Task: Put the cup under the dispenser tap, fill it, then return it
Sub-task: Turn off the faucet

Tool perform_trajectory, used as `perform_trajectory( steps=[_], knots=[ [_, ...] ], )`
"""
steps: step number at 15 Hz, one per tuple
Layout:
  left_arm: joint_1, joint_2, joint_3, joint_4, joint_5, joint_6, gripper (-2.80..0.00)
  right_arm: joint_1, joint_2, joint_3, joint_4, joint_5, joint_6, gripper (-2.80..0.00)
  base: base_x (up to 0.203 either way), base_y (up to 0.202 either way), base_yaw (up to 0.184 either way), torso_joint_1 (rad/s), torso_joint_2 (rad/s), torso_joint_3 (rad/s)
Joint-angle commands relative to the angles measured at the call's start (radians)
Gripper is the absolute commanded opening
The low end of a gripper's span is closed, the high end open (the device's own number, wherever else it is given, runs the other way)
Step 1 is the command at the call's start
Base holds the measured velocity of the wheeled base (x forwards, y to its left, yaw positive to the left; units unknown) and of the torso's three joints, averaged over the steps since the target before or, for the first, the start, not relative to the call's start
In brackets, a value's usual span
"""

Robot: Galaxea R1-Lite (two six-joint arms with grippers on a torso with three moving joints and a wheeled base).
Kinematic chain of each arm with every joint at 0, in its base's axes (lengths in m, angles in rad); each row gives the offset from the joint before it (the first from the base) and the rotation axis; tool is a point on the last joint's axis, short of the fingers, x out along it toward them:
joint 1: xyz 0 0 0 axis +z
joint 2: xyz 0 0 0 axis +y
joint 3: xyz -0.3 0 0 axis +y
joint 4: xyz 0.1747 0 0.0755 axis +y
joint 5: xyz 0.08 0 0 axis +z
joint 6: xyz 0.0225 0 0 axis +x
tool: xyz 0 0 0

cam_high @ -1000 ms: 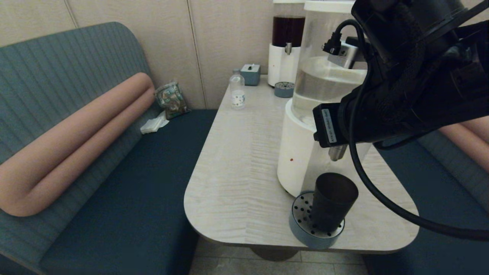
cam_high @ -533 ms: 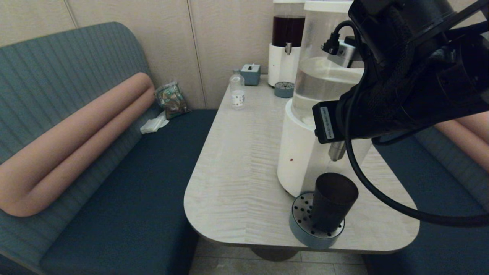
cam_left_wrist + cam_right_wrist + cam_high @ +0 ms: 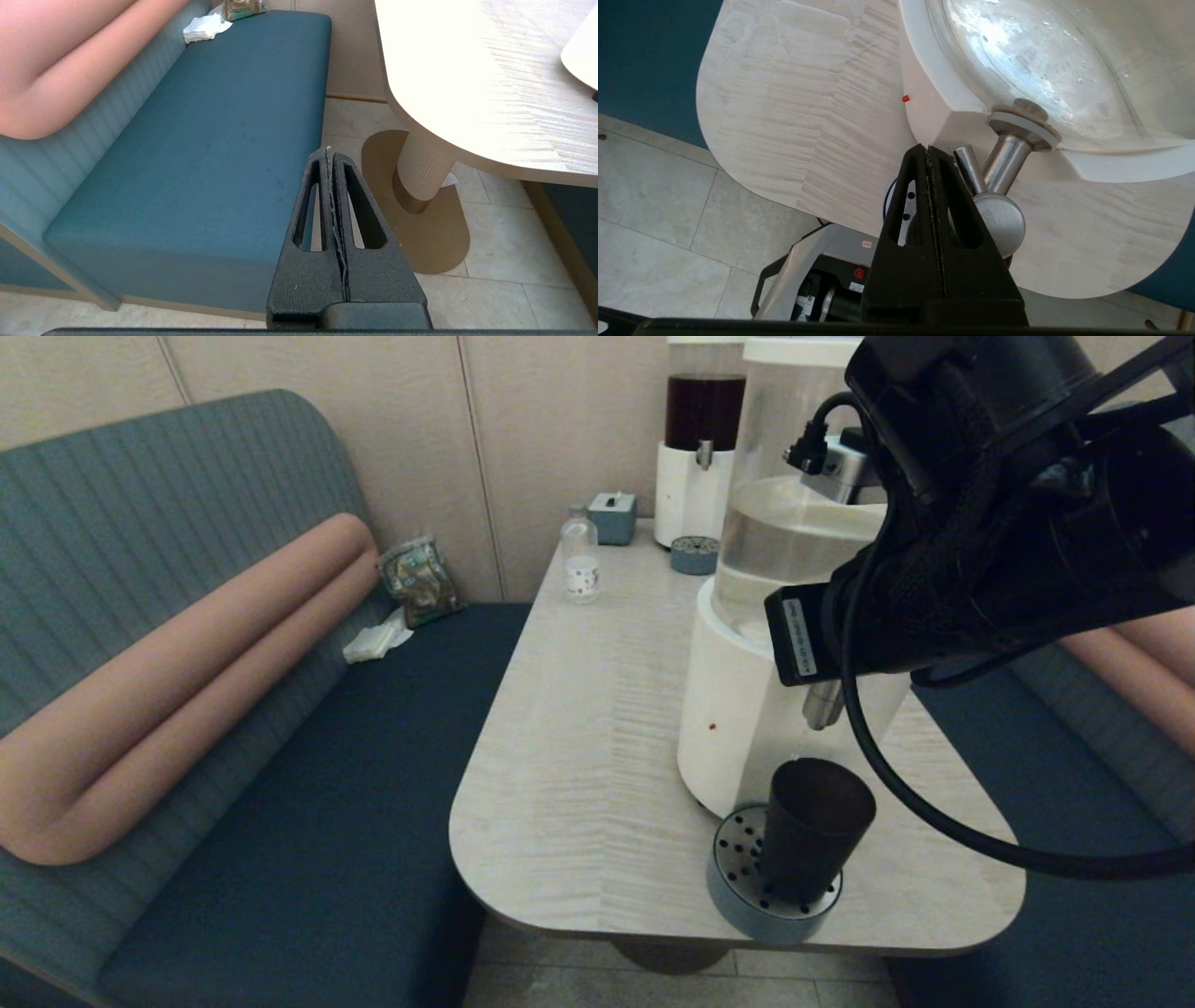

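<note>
The dark tapered cup stands upright on a round blue-grey drip tray at the table's near edge. It sits right below the silver dispenser tap of the big clear-tank dispenser. My right arm reaches in over the tap, and its wrist hides the tap's top in the head view. The right gripper is shut and empty, its tips close beside the tap. The cup is hidden behind the fingers there. My left gripper is shut, parked low beside the table over bench and floor.
The pale wooden table also carries a small clear bottle, a blue box, a dark-liquid dispenser and its small tray at the back. A teal bench runs along the left.
My right arm has shifted slightly over the tap. The cup has not moved on the tray.
</note>
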Motion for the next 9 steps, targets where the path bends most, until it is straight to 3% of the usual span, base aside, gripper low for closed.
perform_trajectory(
  steps=[1, 9],
  knots=[
    [0.000, 0.000, 0.000, 0.000, 0.000, -0.001, -2.80, 0.000, 0.000, 0.000, 0.004, -0.002, 0.001, -2.80, 0.000, 0.000, 0.000, 0.000, 0.00, 0.000],
    [0.000, 0.000, 0.000, 0.000, 0.000, -0.001, -2.80, -0.001, 0.003, 0.000, 0.005, -0.016, 0.004, -2.80, 0.000, 0.000, 0.000, 0.000, 0.00, 0.000]
  ],
)
